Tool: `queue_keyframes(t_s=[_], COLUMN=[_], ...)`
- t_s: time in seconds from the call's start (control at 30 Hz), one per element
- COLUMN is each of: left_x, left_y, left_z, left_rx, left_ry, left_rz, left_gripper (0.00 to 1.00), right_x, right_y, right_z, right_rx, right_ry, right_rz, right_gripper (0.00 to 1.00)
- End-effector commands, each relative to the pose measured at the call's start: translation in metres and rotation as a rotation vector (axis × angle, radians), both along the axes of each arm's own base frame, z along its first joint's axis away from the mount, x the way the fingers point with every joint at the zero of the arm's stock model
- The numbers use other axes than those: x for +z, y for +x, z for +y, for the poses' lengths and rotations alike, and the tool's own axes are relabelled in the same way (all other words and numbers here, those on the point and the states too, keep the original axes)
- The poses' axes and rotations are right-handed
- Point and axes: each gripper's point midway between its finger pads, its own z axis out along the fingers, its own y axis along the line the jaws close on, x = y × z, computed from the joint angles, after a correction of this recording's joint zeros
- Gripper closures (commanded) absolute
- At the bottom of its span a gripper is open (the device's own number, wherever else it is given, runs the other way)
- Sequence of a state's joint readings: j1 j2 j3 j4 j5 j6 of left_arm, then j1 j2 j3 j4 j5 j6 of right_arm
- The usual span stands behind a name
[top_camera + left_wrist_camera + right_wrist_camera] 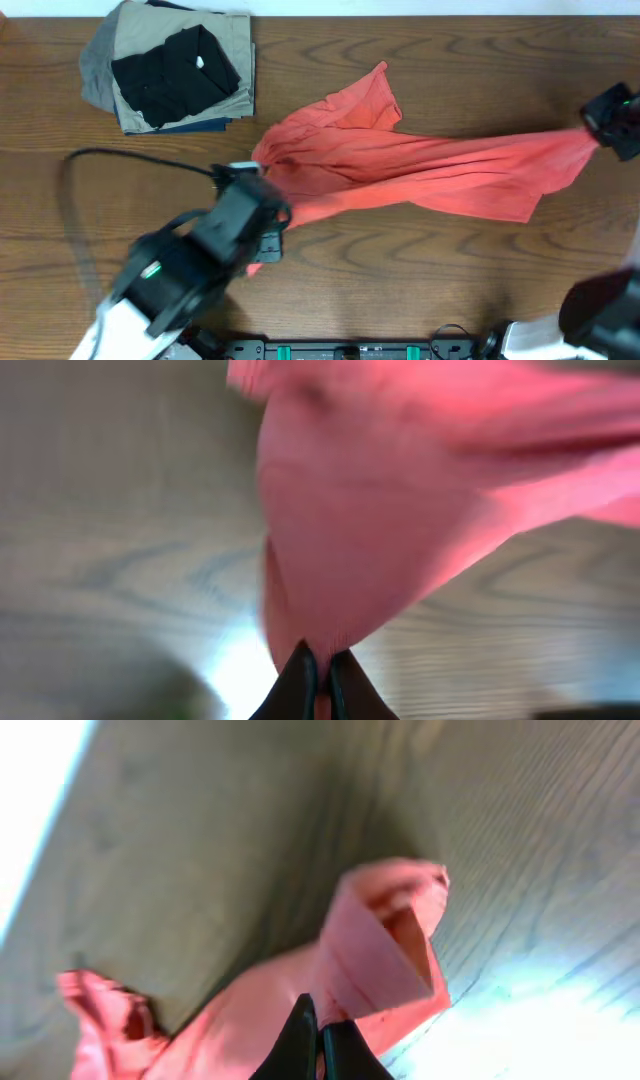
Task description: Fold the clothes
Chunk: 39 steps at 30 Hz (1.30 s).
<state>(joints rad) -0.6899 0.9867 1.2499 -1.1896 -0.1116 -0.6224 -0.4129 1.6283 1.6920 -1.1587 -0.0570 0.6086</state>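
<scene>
The coral-red T-shirt (420,165) is stretched across the middle of the wooden table, bunched and wrinkled, with one corner pointing to the back. My left gripper (262,215) is shut on its left end; the left wrist view shows the cloth (370,510) hanging from my closed fingertips (320,665). My right gripper (598,128) is shut on its right end at the table's right edge; the right wrist view shows the fabric (350,970) pinched between my fingertips (318,1025). No lettering, logo or tag shows.
A stack of folded garments (175,70), black on khaki on grey and navy, sits at the back left. A black cable (110,155) loops over the table left of my left arm. The table's front rail (360,350) lies below.
</scene>
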Motion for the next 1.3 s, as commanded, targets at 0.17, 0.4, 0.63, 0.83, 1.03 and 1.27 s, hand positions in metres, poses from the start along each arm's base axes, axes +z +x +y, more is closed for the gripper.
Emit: queue_keyframes(t_s=[0.17, 0.4, 0.63, 0.83, 1.03, 1.27], left_x=[0.086, 0.119, 0.107, 0.074, 0.051, 0.032], left_y=[-0.021, -0.034, -0.024, -0.013, 0.001, 0.009], left_z=[0.032, 0.058, 0.058, 0.050, 0.038, 0.031], left_rx=[0.003, 0.041, 0.090, 0.105, 0.106, 0.112], left_ry=[-0.110, -0.098, -0.058, 0.028, 0.108, 0.174], left_rz=[-0.264, -0.356, -0.316, -0.193, -0.091, -0.008], left_gripper=[0.94, 0.94, 0.94, 0.94, 0.94, 0.94], right_x=[0.086, 0.122, 0.102, 0.071, 0.045, -0.019], right_y=[-0.034, -0.056, -0.049, -0.047, -0.062, -0.074], right_z=[0.013, 0.023, 0.034, 0.085, 0.126, 0.161], right_rx=[0.021, 0.019, 0.104, 0.436, 0.654, 0.774], right_ry=[-0.117, -0.162, -0.104, 0.059, 0.103, 0.070], right_rz=[-0.208, -0.311, -0.248, -0.167, -0.039, 0.157], right_gripper=[0.98, 0.98, 0.91, 0.74, 0.65, 0.01])
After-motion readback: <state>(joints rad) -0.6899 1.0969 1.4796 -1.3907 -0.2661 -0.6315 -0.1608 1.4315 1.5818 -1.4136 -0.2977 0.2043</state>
